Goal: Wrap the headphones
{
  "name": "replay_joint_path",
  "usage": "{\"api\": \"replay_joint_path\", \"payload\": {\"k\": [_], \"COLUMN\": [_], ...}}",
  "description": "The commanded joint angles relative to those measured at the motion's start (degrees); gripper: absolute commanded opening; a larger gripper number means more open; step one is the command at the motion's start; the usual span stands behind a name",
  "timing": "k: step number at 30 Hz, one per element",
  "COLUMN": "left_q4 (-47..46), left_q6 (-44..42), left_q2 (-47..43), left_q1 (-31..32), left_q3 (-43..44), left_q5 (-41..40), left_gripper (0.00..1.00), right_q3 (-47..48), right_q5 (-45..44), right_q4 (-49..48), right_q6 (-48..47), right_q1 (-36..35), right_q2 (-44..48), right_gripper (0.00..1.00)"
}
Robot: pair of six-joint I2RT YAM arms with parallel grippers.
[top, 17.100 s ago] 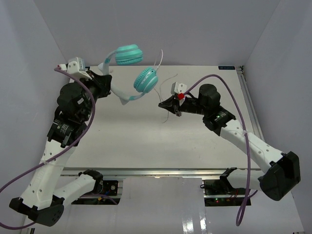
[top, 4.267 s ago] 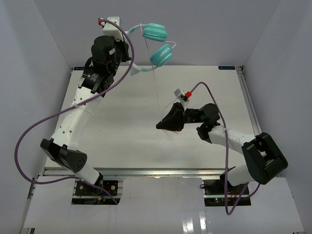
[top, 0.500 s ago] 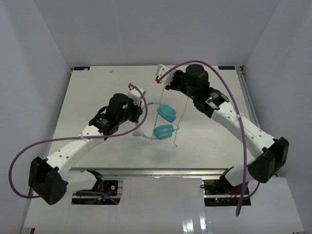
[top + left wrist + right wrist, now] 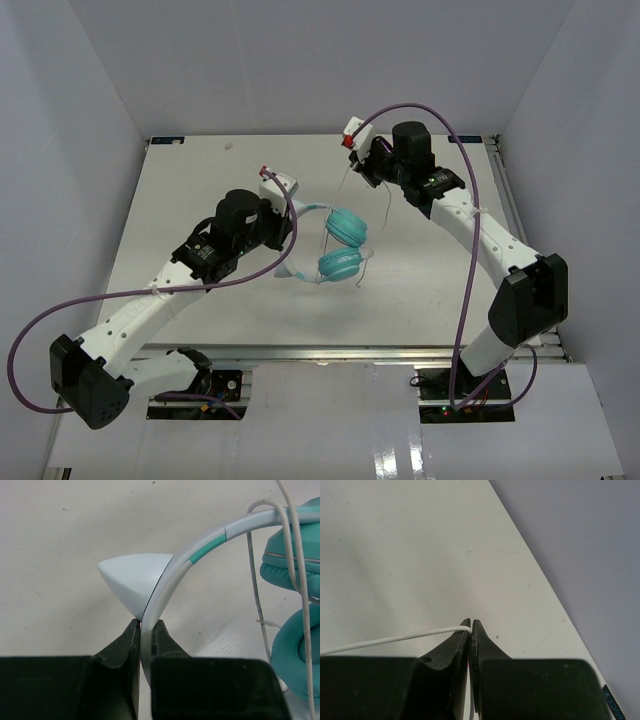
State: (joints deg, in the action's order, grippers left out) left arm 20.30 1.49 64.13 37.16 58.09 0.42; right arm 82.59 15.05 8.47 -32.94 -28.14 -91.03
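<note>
The headphones (image 4: 343, 246) hang mid-table with two teal ear cups, one (image 4: 346, 226) above the other (image 4: 340, 265), and a pale headband (image 4: 200, 550). My left gripper (image 4: 145, 630) is shut on the headband; in the top view it (image 4: 290, 222) sits just left of the cups. The thin white cord (image 4: 384, 222) runs over the cups (image 4: 300, 580) and up to my right gripper (image 4: 357, 165). The right gripper (image 4: 471, 625) is shut on the cord (image 4: 395, 639), held above the table's far side.
Thick purple robot cables (image 4: 470, 210) loop from both arms. The white table (image 4: 200, 180) is bounded by grey walls (image 4: 580, 540) behind and at both sides. The right arm's elbow (image 4: 525, 290) stands near the right table edge.
My right gripper has moved a little right and back with the cord. The headphones and left gripper have shifted down and right; the cups now sit closer together.
</note>
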Motion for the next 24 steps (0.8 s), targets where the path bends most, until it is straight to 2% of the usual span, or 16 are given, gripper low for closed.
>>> {"api": "replay_joint_path", "payload": {"k": [1, 7, 14, 17, 24], "left_q4": [1.1, 1.1, 1.3, 2.8, 7.6], "left_q6": [0.3, 0.9, 1.4, 0.0, -6.6], "left_q2": [-2.0, -0.9, -1.0, -0.4, 1.1], "left_q1": [1.8, 2.7, 2.8, 2.8, 2.8], "left_q3": [4.2, 6.8, 12.2, 14.0, 18.1], "left_q5": [6.0, 6.9, 7.2, 6.1, 4.4], "left_gripper": [0.00, 0.00, 0.00, 0.00, 0.00], "right_q3": [1.5, 0.4, -2.2, -1.4, 1.8], "right_q5": [1.3, 2.2, 8.3, 12.1, 19.2], "right_q4": [-5.2, -5.3, -5.6, -5.8, -5.1], "right_q6": [5.6, 8.1, 13.2, 15.9, 15.5], "right_q1": [2.2, 2.5, 4.5, 6.3, 11.4], "right_q2": [-1.4, -3.7, -4.8, -4.6, -4.8], "right_gripper": [0.08, 0.08, 0.08, 0.08, 0.08]}}
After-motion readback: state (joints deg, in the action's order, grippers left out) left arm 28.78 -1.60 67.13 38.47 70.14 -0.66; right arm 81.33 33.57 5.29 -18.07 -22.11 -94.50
